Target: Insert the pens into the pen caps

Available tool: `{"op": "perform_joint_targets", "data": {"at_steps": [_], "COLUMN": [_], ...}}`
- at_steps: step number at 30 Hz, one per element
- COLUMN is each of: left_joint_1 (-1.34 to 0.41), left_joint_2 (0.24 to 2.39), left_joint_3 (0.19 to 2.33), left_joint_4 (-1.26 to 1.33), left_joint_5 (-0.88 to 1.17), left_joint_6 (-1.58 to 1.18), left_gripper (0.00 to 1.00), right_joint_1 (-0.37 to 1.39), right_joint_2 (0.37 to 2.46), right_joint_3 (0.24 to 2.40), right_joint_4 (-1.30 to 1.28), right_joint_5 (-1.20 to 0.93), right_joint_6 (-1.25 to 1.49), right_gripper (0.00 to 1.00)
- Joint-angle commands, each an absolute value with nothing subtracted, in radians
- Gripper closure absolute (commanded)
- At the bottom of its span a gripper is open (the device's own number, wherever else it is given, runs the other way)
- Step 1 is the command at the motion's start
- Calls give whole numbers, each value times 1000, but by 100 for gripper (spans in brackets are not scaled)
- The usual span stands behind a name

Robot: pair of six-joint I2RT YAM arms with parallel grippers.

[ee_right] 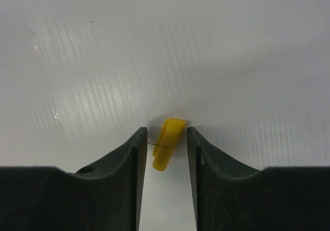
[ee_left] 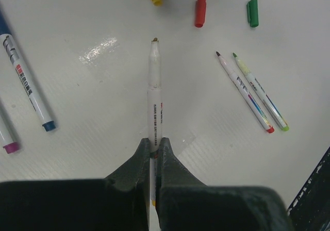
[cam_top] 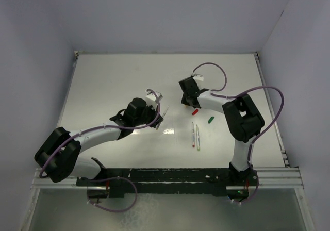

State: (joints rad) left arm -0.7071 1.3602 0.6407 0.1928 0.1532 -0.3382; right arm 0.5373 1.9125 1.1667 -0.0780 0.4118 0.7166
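Right gripper [ee_right: 166,136] astride yellow cap [ee_right: 167,147] on table [ee_right: 154,45]

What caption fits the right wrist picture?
The open right gripper straddles a short yellow plastic pen cap lying on the white table, not yet pinching it.

Robot lab (walled white table [cam_top: 103,86])

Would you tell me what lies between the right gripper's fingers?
A yellow pen cap lies there on the table, as the right wrist view shows.
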Motion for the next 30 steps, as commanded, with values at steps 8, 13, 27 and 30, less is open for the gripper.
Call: {"op": "perform_joint_targets", "data": {"at_steps": [8, 13, 27, 30], "left_joint_1": [-699, -699, -697, -697], "left_joint_2": [1352, 1361, 1382, 1409], "left_joint_3": [637, 637, 656, 679], "left_joint_4": [247, 249, 283, 301], "left_joint_5": [163, 166, 213, 226], "left_joint_6": [-365, -369, -387, -401], "left_gripper": [100, 100, 100, 100], "right_joint_1": [571, 571, 570, 571], "right_joint_2": [1997, 2012, 1765, 1620], "right_joint_3": [1215, 1217, 1061, 964], "right_joint_4": [-249, -261, -72, 49], "right_joint_5": [474, 480, 398, 367], "right_joint_6": [736, 741, 658, 618], "right_gripper": [67, 74, 100, 100]}}
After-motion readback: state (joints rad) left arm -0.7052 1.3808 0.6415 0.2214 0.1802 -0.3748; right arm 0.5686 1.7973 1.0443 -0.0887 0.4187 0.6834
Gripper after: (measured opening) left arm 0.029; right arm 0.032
